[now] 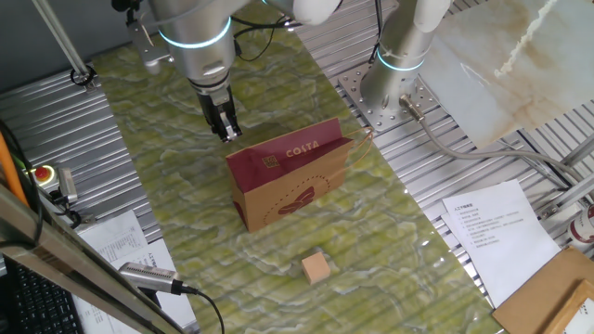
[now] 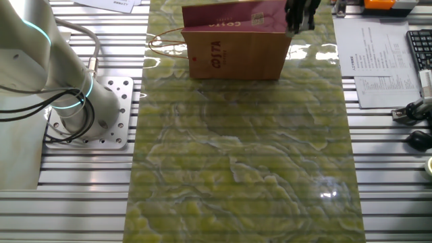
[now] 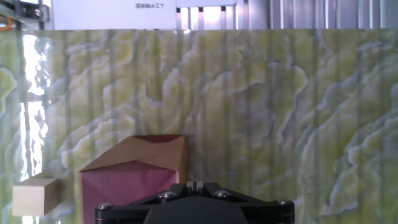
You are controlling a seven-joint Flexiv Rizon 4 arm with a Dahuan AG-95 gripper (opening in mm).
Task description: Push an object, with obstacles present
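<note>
The green marbled mat (image 1: 186,167) covers the slatted metal table (image 1: 56,121). On it the Costa paper bag (image 1: 292,181) lies on its side; in the other fixed view it hides the cube entirely, and the hand view cuts its lower half off. The gripper (image 1: 226,130) hangs just beside the bag's upper corner, fingers pressed together, holding nothing. The small wooden cube (image 1: 317,267) sits on the mat, well apart from the bag, on the side away from the gripper.

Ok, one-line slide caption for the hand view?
Looking down past the end effector: paper bag below, wooden cube beside it on green marbled mat.
</note>
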